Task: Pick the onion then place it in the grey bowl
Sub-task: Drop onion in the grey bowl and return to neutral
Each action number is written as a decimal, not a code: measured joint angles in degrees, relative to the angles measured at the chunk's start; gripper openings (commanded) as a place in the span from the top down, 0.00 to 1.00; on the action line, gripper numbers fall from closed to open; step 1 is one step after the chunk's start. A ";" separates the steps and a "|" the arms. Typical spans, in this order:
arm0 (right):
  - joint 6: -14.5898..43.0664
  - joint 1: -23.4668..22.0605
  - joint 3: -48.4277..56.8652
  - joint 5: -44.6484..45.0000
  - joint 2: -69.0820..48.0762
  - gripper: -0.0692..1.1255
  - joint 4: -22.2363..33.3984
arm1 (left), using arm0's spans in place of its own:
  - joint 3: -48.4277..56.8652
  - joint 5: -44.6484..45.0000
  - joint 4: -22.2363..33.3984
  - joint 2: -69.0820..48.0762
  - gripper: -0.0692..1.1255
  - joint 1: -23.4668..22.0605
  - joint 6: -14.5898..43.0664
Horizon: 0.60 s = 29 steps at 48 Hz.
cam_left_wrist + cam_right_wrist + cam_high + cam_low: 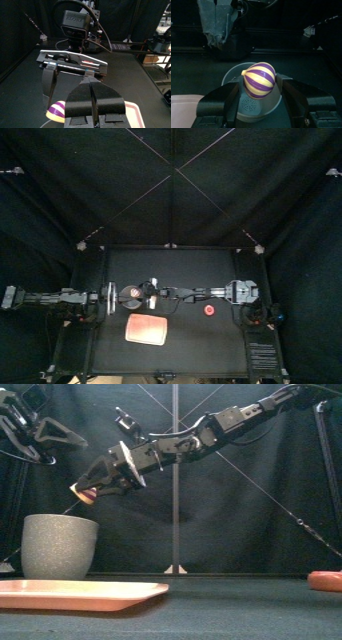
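Purple-and-yellow striped, the round toy onion (260, 80) is clamped in your right gripper (88, 490). The two jaws are spread only as far as the onion's width, and each presses on one side of it. Only the upper part of the onion bulges above the jaws in the right wrist view.

Take the tall grey speckled cup (60, 546) as your landmark. The onion hangs above its mouth and is not inside it. From the front, a clear gap shows between the onion and the rim, and the onion sits over the right part of the opening. The right wrist view shows the cup's round opening directly below the onion. The right arm slants down to the cup from the upper right, reaching past the middle of the black desk (201, 353).

Your left gripper (93, 102) has its jaws pressed together with nothing between them. It sits to the left of the cup and higher than its rim, touching neither the cup nor the onion.

The flat pink tray (80, 594) lies on the desk in front of the cup, toward the front edge, and I see nothing on it. A small red toy (325, 580) lies on the desk well to the right of the cup, apart from both grippers.
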State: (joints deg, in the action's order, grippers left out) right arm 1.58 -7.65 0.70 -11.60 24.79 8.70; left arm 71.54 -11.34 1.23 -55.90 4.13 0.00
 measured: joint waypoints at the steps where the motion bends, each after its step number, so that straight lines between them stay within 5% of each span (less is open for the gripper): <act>1: 0.00 0.00 -0.09 0.00 0.09 0.19 -0.09 | 0.00 0.00 0.00 0.00 0.89 0.00 0.00; 29: -0.35 -0.09 1.23 1.41 -0.09 0.13 0.09 | 0.00 0.00 0.00 0.00 0.89 0.00 0.00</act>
State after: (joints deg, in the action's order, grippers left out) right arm 1.23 -7.73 1.93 -10.20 24.70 8.79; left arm 71.54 -11.34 1.23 -55.90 4.13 0.00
